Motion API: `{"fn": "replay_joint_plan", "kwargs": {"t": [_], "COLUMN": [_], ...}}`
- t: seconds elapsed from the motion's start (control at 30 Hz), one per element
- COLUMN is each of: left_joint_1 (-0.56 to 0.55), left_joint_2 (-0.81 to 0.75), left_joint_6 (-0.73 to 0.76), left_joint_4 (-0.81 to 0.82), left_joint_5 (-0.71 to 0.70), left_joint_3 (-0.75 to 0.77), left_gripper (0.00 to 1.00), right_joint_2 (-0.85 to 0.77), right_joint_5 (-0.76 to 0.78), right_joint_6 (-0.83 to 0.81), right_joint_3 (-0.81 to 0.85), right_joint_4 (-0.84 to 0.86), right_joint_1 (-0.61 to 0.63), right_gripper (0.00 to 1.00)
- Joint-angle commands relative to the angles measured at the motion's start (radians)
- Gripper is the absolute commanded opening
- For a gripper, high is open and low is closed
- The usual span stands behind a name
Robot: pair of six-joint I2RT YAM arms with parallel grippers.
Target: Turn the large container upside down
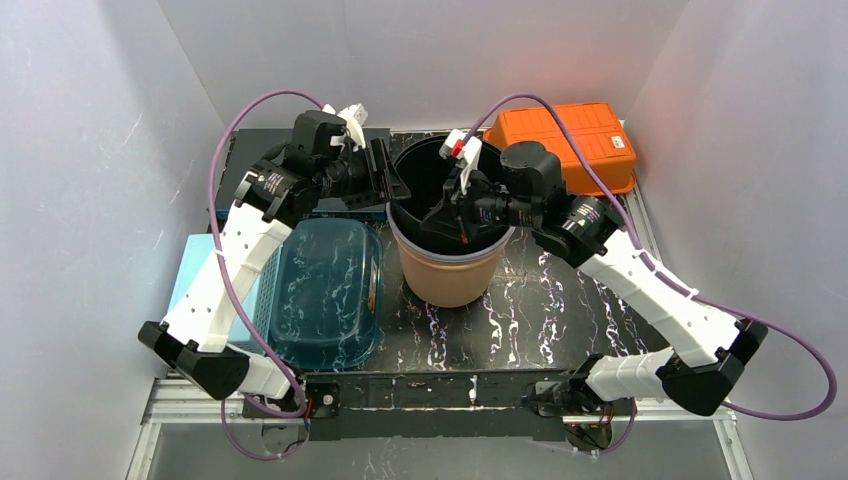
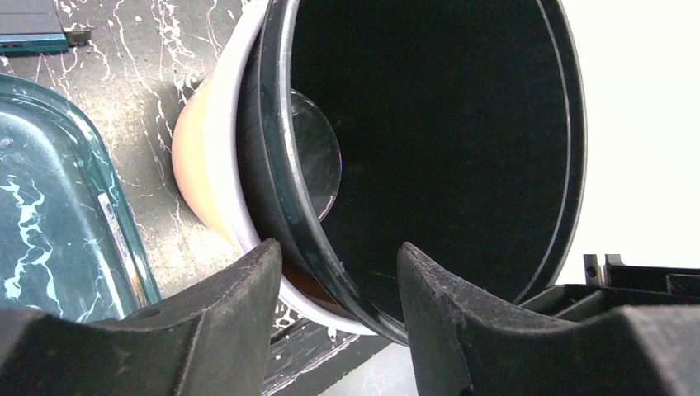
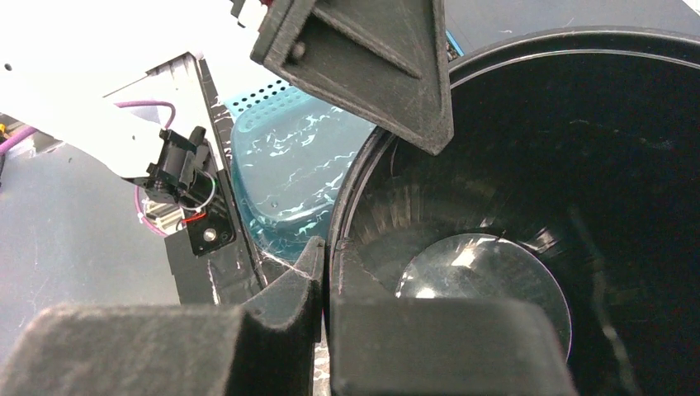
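The large black container [image 1: 428, 168] sits tilted inside a tan pot with a white rim [image 1: 450, 280] at the table's middle. My left gripper [image 1: 388, 185] is open at the container's left rim; in the left wrist view its fingers [image 2: 248, 305] straddle the black rim [image 2: 314, 239] without closing on it, with the tan pot [image 2: 194, 165] behind. My right gripper [image 1: 452, 212] reaches into the container from the right. In the right wrist view it [image 3: 324, 276] is shut on the container's thin rim, with the dark inside [image 3: 578, 165] beyond.
A teal translucent tub [image 1: 325, 290] lies upside down on a light-blue basket [image 1: 195, 265] at the left, close to the pot. An orange crate [image 1: 575, 140] stands at the back right. White walls enclose the table on three sides.
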Motion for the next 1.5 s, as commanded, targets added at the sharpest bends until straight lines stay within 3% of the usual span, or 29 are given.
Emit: {"fn": "replay_joint_plan", "kwargs": {"t": [0.0, 0.13, 0.33, 0.4, 0.43, 0.5, 0.7, 0.83, 0.97, 1.0, 1.27, 1.47], "left_joint_1": [0.008, 0.007, 0.008, 0.007, 0.008, 0.008, 0.009, 0.010, 0.013, 0.014, 0.050, 0.100], "left_joint_2": [0.011, 0.013, 0.000, -0.013, -0.021, -0.039, -0.087, -0.115, -0.143, -0.151, -0.223, -0.253], "left_joint_6": [0.022, 0.022, 0.003, -0.015, -0.022, -0.040, -0.070, -0.088, -0.107, -0.112, -0.202, -0.249], "left_joint_4": [-0.007, -0.001, 0.038, 0.061, 0.072, 0.089, 0.137, 0.174, 0.214, 0.224, 0.354, 0.394], "left_joint_5": [0.046, 0.048, 0.039, 0.029, 0.024, 0.002, -0.038, -0.049, -0.061, -0.063, -0.035, 0.022], "left_joint_3": [0.026, 0.022, -0.002, -0.024, -0.035, -0.055, -0.109, -0.146, -0.180, -0.186, -0.254, -0.295], "left_gripper": [0.49, 0.42, 0.15, 0.10, 0.08, 0.04, 0.00, 0.00, 0.00, 0.00, 0.00, 0.00], "right_joint_2": [-0.067, -0.079, -0.093, -0.102, -0.105, -0.114, -0.156, -0.152, -0.041, -0.025, -0.060, -0.054], "right_joint_5": [-0.061, -0.065, -0.023, 0.031, 0.058, 0.128, 0.356, 0.600, 0.941, 0.958, 0.696, 0.313], "right_joint_6": [0.022, 0.025, 0.069, 0.092, 0.098, 0.118, 0.142, 0.147, 0.237, 0.259, 0.348, 0.405], "right_joint_3": [0.035, 0.030, 0.017, 0.013, 0.014, 0.029, 0.117, 0.178, 0.302, 0.320, 0.240, 0.184], "right_joint_4": [0.162, 0.173, 0.179, 0.163, 0.145, 0.107, 0.028, -0.060, -0.333, -0.380, -0.358, -0.300], "right_joint_1": [0.013, 0.014, 0.013, 0.013, 0.014, 0.013, 0.014, 0.014, 0.008, 0.000, -0.172, -0.379], "right_gripper": [0.01, 0.01, 0.03, 0.20, 0.33, 0.37, 0.70, 0.78, 0.79, 0.79, 0.78, 0.78]}}
